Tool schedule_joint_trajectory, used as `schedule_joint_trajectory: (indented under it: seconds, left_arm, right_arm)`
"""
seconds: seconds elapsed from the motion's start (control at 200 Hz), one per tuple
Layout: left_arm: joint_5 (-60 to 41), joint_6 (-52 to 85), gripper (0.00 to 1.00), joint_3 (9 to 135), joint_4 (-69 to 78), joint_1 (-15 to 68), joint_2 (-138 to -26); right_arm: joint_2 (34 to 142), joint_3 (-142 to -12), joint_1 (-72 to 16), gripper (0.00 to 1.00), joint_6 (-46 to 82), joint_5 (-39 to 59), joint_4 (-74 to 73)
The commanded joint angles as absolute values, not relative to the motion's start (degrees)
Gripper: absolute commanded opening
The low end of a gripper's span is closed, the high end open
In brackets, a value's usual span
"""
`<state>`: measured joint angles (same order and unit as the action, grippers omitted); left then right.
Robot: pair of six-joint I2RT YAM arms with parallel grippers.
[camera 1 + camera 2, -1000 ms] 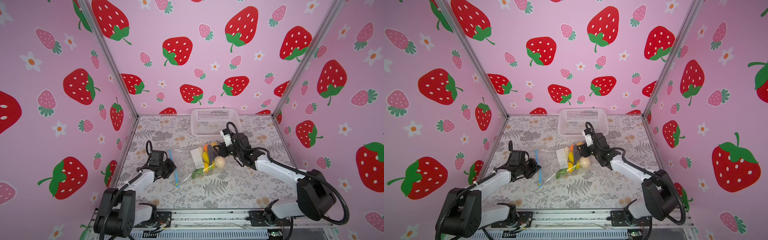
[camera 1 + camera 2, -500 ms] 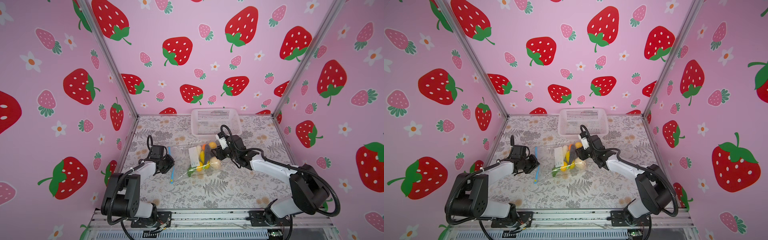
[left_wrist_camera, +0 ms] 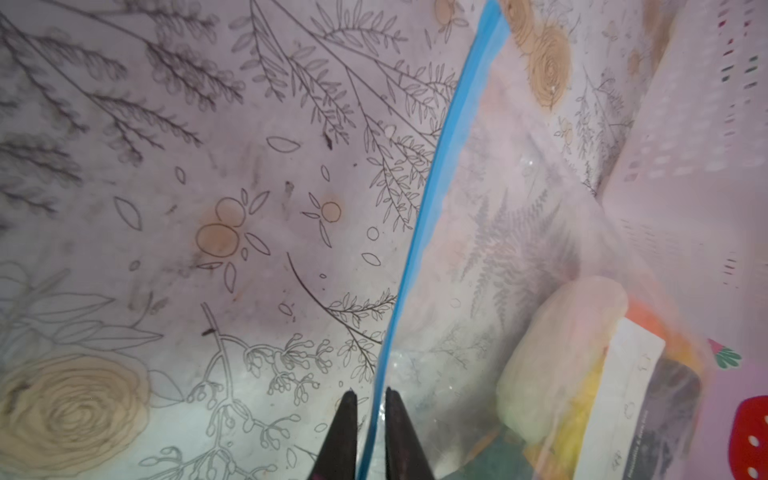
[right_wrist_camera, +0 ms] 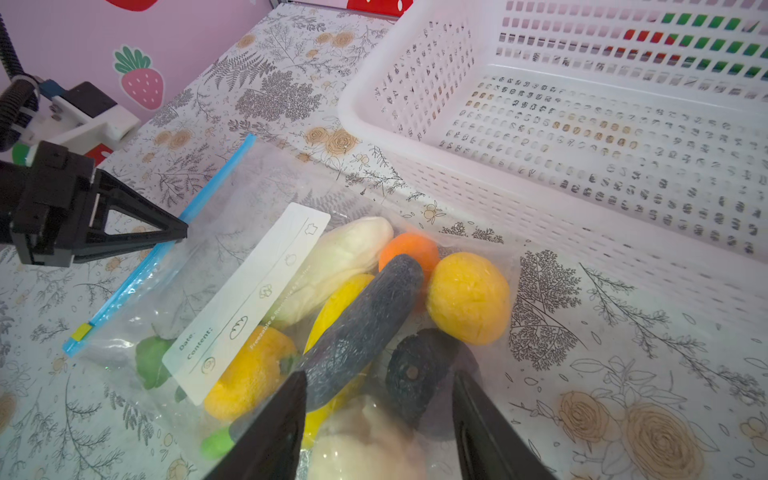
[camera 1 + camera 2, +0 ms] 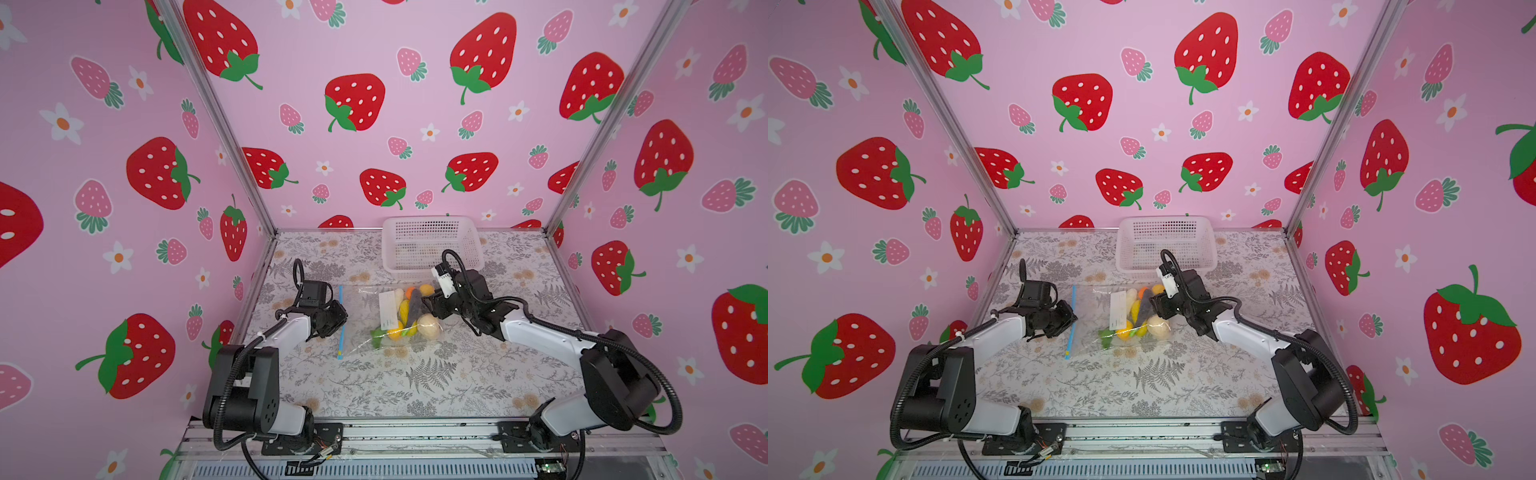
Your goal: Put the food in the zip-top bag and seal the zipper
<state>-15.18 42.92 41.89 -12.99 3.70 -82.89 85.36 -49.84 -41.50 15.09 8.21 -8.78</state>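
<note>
A: Logging nearest first. Left tool (image 3: 370,399)?

B: Its tips are standing slightly apart, only a narrow gap, and the blue zipper (image 3: 432,195) is running through that gap. I am not seeing the strip squeezed. The tool is sitting low, roughly midway along it.

A: And the zipper itself?

B: It is lying on the floral worktop (image 5: 415,386) along the bag's left edge, with its yellowish end pointing toward us. I cannot tell whether the track is pressed closed.

A: Zip-top bag (image 5: 363,301)?

B: It is lying flat mid-worktop between the two arms, with the white label (image 4: 249,299) facing up. The food (image 4: 361,320) is bunching at the end away from the zipper. There are yellow, orange, whitish, beige, green and dark purple pieces, and every piece I am seeing is under the plastic.

A: Right tool (image 4: 378,415)?

B: It is hovering over the food end from the right, with its jaws spread wide. They are straddling a dark round piece and a beige one through the film. I cannot tell whether the fingers are touching the bag.

A: Farthest item?

B: The white perforated basket (image 5: 1165,245) is sitting against the back wall, just beyond the bag.
</note>
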Motion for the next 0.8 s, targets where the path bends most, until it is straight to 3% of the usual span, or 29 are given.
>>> schedule_joint_trajectory:
  seconds: [0.0, 0.39, 0.795]
  left_arm:
    - [-13.37, 40.54, 0.24, 45.16, -17.51, 2.55, -81.66]
    - [-15.37, 41.24, 0.37, 42.53, -15.98, 2.11, -75.85]
    - [-19.36, 43.94, 0.36, 41.44, -8.53, 2.98, -83.65]
  right_arm:
    - [83.44, -50.49, -41.49, 0.61, 14.16, 7.13, -9.15]
    - [82.12, -50.89, -40.78, 0.63, 13.19, 7.10, -9.47]
    - [80.03, -50.05, -40.27, 0.63, 12.30, 6.59, -9.90]
